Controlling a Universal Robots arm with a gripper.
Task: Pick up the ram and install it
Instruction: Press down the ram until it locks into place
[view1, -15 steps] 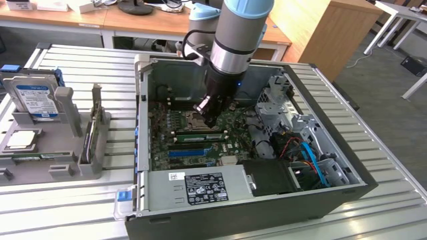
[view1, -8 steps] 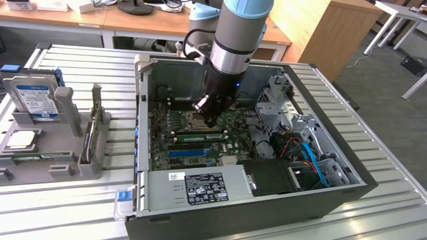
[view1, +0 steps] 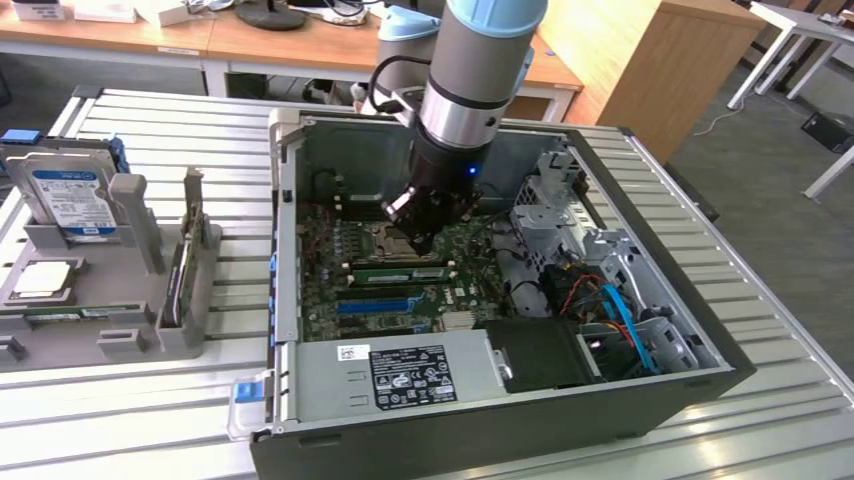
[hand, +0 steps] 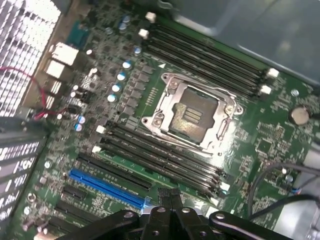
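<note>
My gripper hangs inside the open computer case, low over the motherboard beside the CPU socket. In the wrist view the gripper is shut, its fingers pressed together with nothing between them, just above the long black memory slots. A thin green strip that looks like the ram lies flat at the front of the grey holder, on the exterior view's left and far from the gripper. I cannot tell whether any stick sits in the slots.
The grey holder also carries a hard drive and an upright card. A long blue slot runs beside the memory slots. The power supply, drive cage and cables crowd the case.
</note>
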